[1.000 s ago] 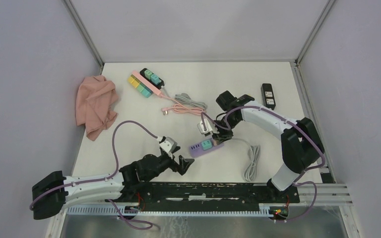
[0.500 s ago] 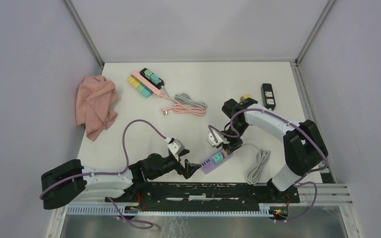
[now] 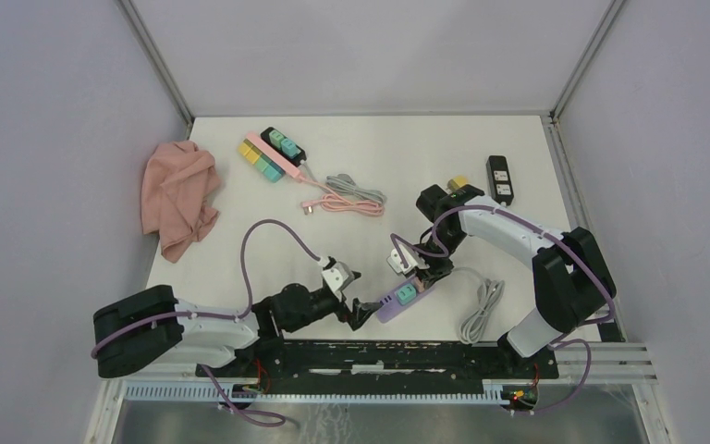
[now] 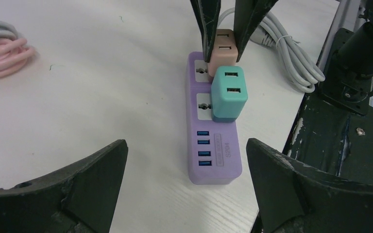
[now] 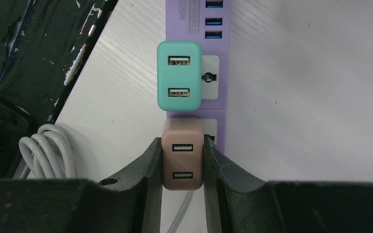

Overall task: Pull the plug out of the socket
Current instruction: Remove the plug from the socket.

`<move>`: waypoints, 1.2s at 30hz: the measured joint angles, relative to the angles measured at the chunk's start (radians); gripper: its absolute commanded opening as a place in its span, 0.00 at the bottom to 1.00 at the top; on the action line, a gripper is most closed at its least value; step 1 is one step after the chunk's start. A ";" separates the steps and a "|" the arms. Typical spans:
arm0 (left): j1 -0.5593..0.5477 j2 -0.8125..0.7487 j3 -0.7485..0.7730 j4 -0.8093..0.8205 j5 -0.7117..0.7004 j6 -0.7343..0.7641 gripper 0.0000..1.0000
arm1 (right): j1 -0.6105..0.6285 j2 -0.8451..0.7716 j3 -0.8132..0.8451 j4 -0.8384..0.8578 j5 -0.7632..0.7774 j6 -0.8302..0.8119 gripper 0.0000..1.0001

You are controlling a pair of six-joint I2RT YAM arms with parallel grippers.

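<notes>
**Inspector:** State position of the plug.

**Assistant:** Found tan plug point(image 5: 182, 160) standing upright on purple power strip point(image 4: 216, 170), at the end away from the USB ports. Cannot tell whether fully seated: base hidden behind teal plug point(image 4: 228, 92).

**Inspector:** Report on the grippers.

**Assistant:** Observed right gripper point(image 5: 182, 141) clamped on the tan plug from above, fingers point(image 5: 150, 165) pressed flat against its two side faces. Observed left gripper point(image 4: 185, 144) spread wide, holding nothing, low over the table point(image 3: 379, 148) just short of the strip's USB end. Cannot tell whether touching it.

**Inspector:** List anything standing in the way.

**Assistant:** Noted the teal plug in the adjoining socket, just beside the tan one, between it and the left gripper. Noted black front rail point(image 4: 315, 145) just beside the strip's long edge. Noted white coiled cable point(image 3: 481, 310) lying near the right arm, just to the right of the strip.

**Inspector:** Record remaining items.

**Assistant:** Logged, all well apart at the back of the table:
- pink cloth point(image 3: 180, 194) at the left edge
- black strip point(image 3: 282, 145) and pink strip point(image 3: 263, 157), side by side, carrying coloured plugs
- pink cable point(image 3: 347, 202) and grey cable point(image 3: 351, 182), bundled together
- black adapter point(image 3: 499, 178) at the right edge
</notes>
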 measured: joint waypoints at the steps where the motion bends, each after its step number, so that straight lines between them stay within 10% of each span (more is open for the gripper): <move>1: -0.004 0.007 -0.005 0.021 0.000 0.014 0.98 | 0.000 0.000 0.000 0.000 0.000 0.001 0.10; 19: -0.070 0.300 -0.011 0.258 -0.009 0.272 0.98 | 0.000 0.000 0.000 0.003 0.000 0.005 0.11; 36: -0.114 0.531 0.115 0.325 0.034 0.198 0.81 | 0.000 0.000 0.000 0.003 -0.010 0.005 0.11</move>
